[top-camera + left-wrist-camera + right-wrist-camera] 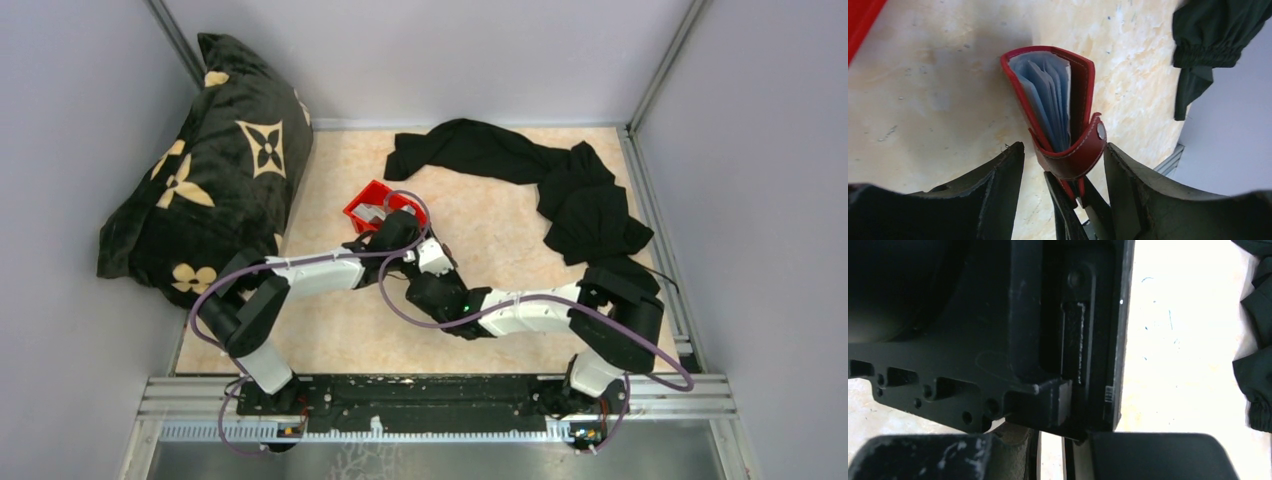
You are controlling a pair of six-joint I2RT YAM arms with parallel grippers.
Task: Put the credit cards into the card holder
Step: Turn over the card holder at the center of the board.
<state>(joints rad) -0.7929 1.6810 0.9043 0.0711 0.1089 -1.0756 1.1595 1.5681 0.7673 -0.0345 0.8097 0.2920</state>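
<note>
At the upper left of my left-wrist view a corner of the red bin [859, 20] shows. In the overhead view something pale lies in it, too small to call a card. At the lower left and lower right, the fingers of my left gripper [1064, 150] stand well apart, flanking the card holder [1075, 157] without clearly touching it. The holder stands upright in the centre of that view, above the pale table [923, 100]. It is dark red with white stitching, its snap tab wrapped round the near end and its mouth gaping. Inside is a fan of pale grey sheets [1048, 95]. Whether these are credit cards or only pocket leaves I cannot tell, so I judge that loading is under way, not finished. Beneath the holder my right gripper [1075, 202] seems pinched on its lower edge. At the upper right lies a black garment [1213, 35].
</note>
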